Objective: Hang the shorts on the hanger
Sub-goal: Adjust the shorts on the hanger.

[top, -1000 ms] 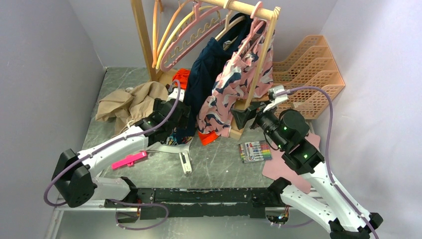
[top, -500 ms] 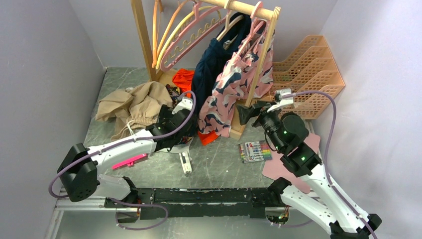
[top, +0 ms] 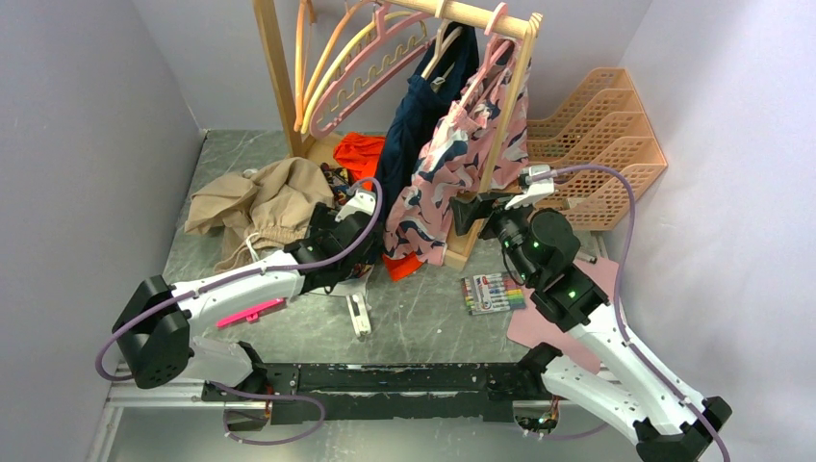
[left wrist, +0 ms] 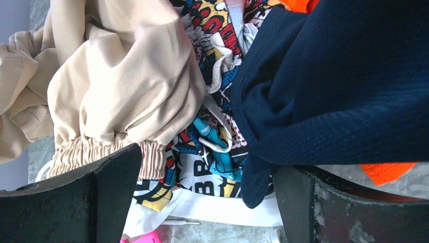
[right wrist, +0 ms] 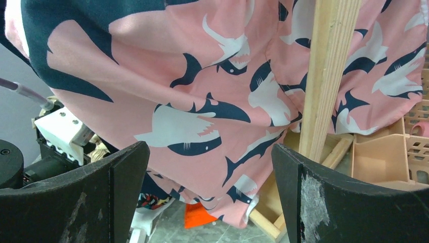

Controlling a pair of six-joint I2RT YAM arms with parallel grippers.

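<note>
Shorts (top: 416,115) drape from the hanger (top: 435,53) so they hang free, hem just ahead of the left pincer (left wrist: 207,172), wide open and empty; the right pincer (right wrist: 210,167), likewise, faces pink shorts (right wrist: 202,91).

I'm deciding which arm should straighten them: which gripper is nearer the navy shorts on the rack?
Left. The left gripper is open at the lower hem of the navy shorts, with the fabric just ahead of it. The right gripper, also open, faces the pink shark-print shorts hanging beside them.
</note>
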